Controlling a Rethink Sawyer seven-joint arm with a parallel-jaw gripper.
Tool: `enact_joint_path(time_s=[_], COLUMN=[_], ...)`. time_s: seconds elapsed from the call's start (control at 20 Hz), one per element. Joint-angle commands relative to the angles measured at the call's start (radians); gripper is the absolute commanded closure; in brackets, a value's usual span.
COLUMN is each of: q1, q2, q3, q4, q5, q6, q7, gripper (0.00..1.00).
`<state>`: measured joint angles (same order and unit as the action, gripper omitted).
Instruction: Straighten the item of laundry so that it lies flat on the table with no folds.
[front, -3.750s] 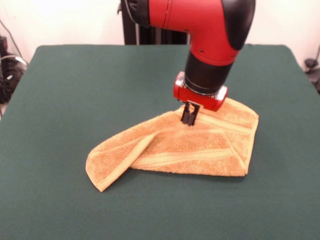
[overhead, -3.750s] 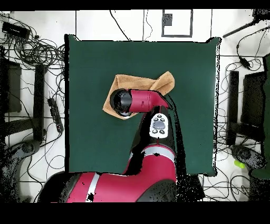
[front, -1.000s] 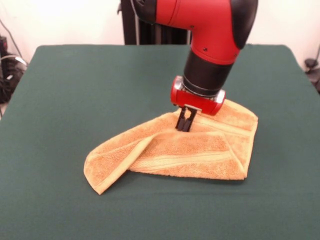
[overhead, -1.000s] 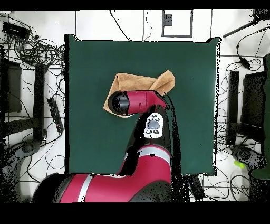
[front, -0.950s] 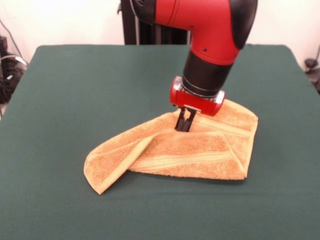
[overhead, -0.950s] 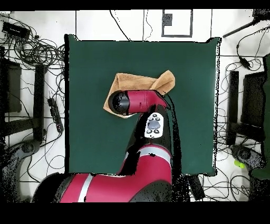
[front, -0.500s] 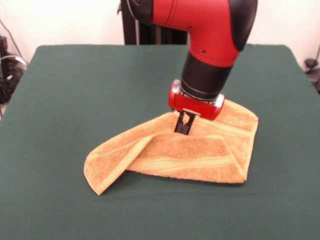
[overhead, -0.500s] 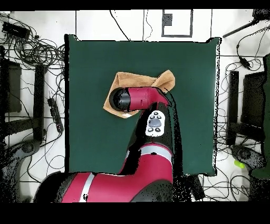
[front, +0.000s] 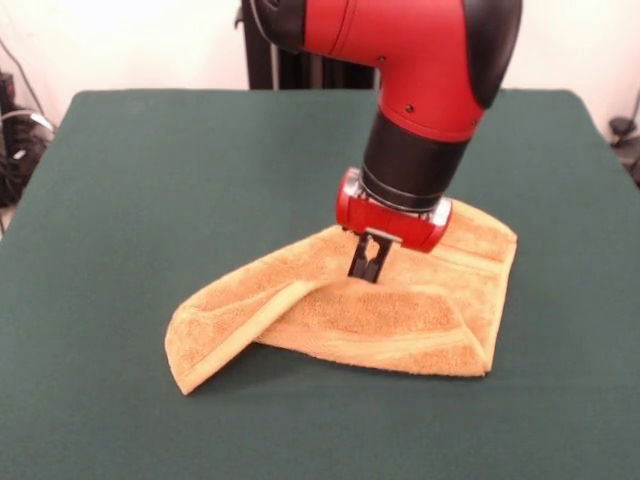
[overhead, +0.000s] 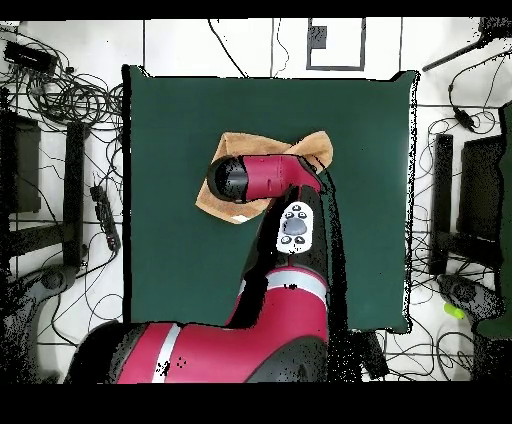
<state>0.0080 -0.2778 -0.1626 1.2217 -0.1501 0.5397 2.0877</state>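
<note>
Towel (front: 400, 315) lies folded on the table (front: 150, 180), slightly toward the front view's right edge, 1 flap doubled over. Gripper (front: 366, 268) is up off the table near the middle of the towel, its fingers pinched together on the cloth.
</note>
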Motion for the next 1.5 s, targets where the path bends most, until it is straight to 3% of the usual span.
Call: enact_joint_path(time_s=[0.05,0.9,1.3,1.5], q1=[-0.019,-0.087,-0.078,-0.06], q2=[0.119,0.393,0.454,0.417], q3=[0.092,0.119,0.103,0.095], q4=[-0.129,-0.581,-0.732,-0.726], q5=[0.043,0.069,0.065,0.082], q6=[0.123,0.303,0.405,0.487], q7=[0.058,0.011,0.021,0.039], gripper=[1.0,1.0,1.0,1.0])
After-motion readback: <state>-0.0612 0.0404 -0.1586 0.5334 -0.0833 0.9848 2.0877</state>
